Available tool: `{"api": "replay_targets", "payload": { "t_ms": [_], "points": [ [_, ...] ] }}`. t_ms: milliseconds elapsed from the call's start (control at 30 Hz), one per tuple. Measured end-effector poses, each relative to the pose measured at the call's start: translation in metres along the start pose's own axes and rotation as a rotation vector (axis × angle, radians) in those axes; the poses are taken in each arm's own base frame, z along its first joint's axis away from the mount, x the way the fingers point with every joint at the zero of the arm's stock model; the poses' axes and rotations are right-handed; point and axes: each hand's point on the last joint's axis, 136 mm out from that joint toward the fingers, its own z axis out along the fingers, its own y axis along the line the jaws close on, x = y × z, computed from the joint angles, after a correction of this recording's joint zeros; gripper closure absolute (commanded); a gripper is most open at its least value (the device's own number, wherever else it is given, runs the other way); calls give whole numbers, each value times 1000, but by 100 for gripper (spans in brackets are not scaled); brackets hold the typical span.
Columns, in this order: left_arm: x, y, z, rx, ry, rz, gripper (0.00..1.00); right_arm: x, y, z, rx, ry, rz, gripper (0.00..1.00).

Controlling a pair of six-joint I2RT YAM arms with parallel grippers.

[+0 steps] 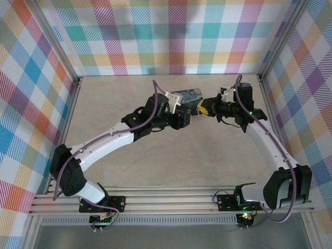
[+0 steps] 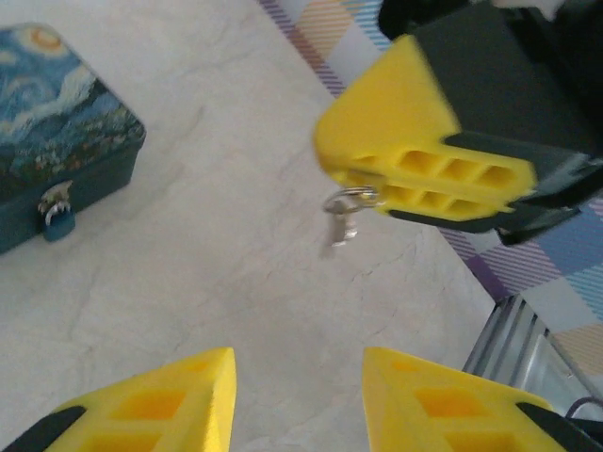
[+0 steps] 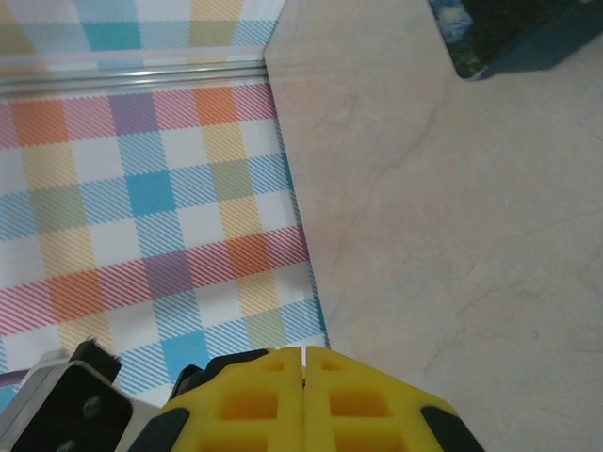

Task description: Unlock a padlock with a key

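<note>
The small bluish padlock [image 2: 57,219] hangs on the front clasp of the blue starry-night tin [image 2: 58,132], at the left of the left wrist view. The silvery key [image 2: 340,222] dangles by its ring from the tip of my right gripper [image 2: 331,172], which is shut on it above the bare table. Its yellow fingers [image 3: 254,395] press together in the right wrist view. My left gripper [image 2: 298,352] is open below the key, with nothing between its fingers. From above, both grippers [image 1: 185,118] [image 1: 202,108] meet just in front of the tin [image 1: 188,97].
The tin stands at the table's middle back; one corner [image 3: 513,38] of it appears in the right wrist view. Plaid walls [image 1: 166,36] close in the back and both sides. A metal frame rail [image 2: 513,334] runs along the table's right edge.
</note>
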Motion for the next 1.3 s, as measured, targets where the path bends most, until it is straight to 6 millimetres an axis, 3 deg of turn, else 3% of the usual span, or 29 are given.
{"api": "replay_targets", "payload": {
  "t_ms": [267, 567, 833, 967, 1133, 1300],
  "points": [
    [-7, -44, -5, 79, -117, 294, 54, 14, 24, 4, 26, -7, -193, 100],
    [-23, -33, -25, -17, -269, 436, 55, 21, 57, -21, 1, -108, -394, 100],
    [-35, -40, -30, -23, -318, 571, 56, 28, 80, -38, -47, -166, -534, 100],
    [-52, -51, -34, -17, -360, 617, 56, 32, 90, -44, -78, -183, -591, 100],
    [-70, -66, -35, 9, -395, 650, 56, 34, 95, -46, -92, -190, -615, 100],
    [-71, -71, -28, 13, -390, 671, 56, 35, 92, -45, -86, -187, -614, 100]
  ]
}}
